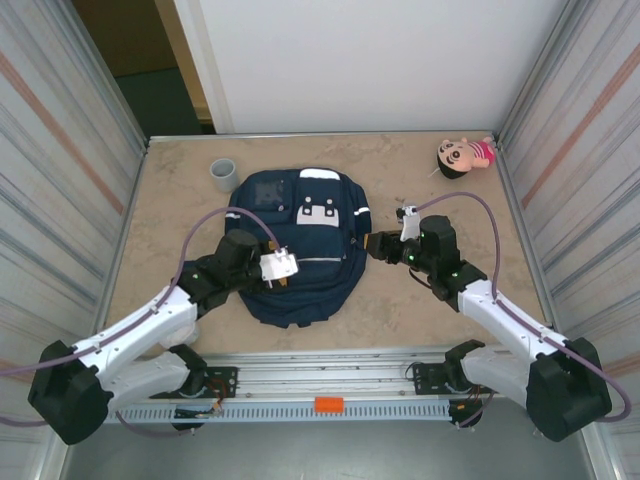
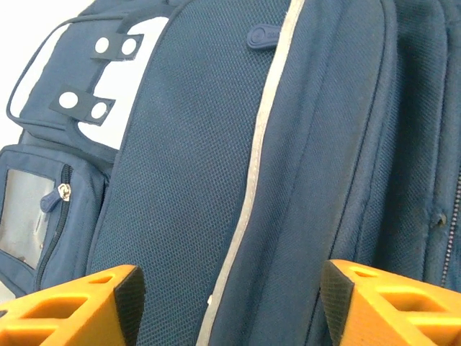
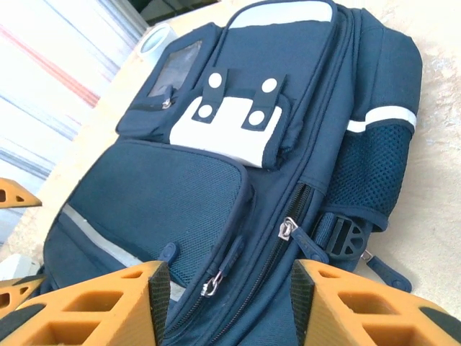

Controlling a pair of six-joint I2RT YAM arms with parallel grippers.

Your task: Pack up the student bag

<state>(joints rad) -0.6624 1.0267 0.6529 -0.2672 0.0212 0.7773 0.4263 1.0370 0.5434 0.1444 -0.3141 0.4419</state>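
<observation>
The left arm and the right arm wear white shells between black joints, a mauve cable loops away behind each pincer, and the left pincer and right pincer end in chunky orange fingers with hollow ribbed bodies and black inner pads.

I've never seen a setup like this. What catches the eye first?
A navy student bag lies flat mid-table, flanked by the left gripper and right gripper, both open. A doll lies in the far right corner; a grey cup stands by the bag's far left corner.
</observation>
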